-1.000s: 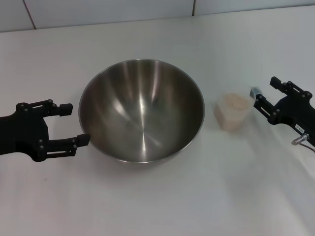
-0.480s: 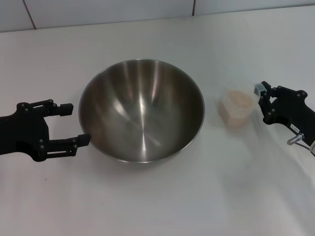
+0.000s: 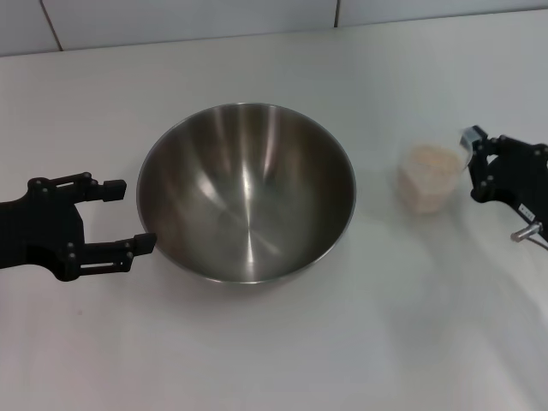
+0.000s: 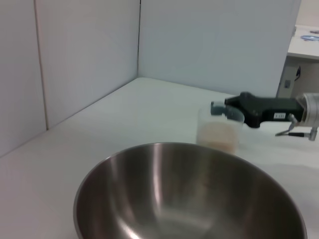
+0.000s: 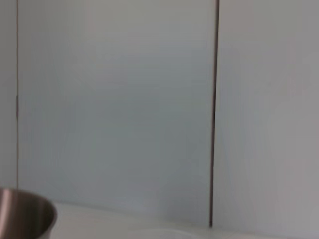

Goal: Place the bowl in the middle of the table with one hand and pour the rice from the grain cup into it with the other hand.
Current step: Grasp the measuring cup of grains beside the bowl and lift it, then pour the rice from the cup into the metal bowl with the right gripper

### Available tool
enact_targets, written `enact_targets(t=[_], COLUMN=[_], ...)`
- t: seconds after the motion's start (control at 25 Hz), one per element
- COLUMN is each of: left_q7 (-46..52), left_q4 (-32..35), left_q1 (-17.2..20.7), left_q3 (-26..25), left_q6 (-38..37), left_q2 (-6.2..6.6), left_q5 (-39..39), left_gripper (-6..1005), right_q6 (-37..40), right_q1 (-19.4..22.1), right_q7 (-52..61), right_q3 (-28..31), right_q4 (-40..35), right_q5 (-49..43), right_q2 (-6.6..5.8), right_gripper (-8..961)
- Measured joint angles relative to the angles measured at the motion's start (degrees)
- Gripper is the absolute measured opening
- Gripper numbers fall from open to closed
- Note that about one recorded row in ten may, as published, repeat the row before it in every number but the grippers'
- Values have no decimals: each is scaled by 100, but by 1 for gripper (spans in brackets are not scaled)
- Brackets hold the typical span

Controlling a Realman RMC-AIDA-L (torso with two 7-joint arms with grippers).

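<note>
right of bowl (image 3: 247, 193) | grain cup (image 3: 431, 178) upright | right claw (image 3: 476, 163) gripping rim

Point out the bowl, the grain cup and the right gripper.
bowl (image 3: 247, 205), head view, on its shiny inner wall.
grain cup (image 3: 430, 178), head view, on its rice-filled side.
right gripper (image 3: 473, 163), head view, at the jaws beside the cup.

Bowl (image 3: 247, 193) sits mid-desk (image 3: 274, 342), directly in front of you. Grain cup (image 3: 431, 177) is to its right, well apart from the rim, with the rice (image 3: 433, 157) inside. Right claw (image 3: 473, 163) is at the cup's right side, touching it. Left claw (image 3: 124, 216) sits just left of the bowl, one finger near the rim. Wall panels run behind the desk.
</note>
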State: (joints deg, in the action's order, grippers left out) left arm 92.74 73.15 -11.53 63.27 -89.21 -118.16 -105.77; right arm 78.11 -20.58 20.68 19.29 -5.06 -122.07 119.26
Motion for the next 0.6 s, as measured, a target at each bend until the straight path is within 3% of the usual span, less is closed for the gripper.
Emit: enact_targets(t=[0.32,0.6], left_q7=[-60,-30], left_q4=[370,467], left_q1=[1,-9], left_q3=[48,72], left_q6=[221,311], left_q2=[-28,-36], left_q5=[-474,-540], left_gripper=[815,815], right_q6=[1529,1652], right_q1=[-165,-469], right_q7=[-861,-2812], right_q3=[346,278], right_q4=[272,1048], right_q5=[0,-54], right_q2=[0,6], right_gripper=[14,13])
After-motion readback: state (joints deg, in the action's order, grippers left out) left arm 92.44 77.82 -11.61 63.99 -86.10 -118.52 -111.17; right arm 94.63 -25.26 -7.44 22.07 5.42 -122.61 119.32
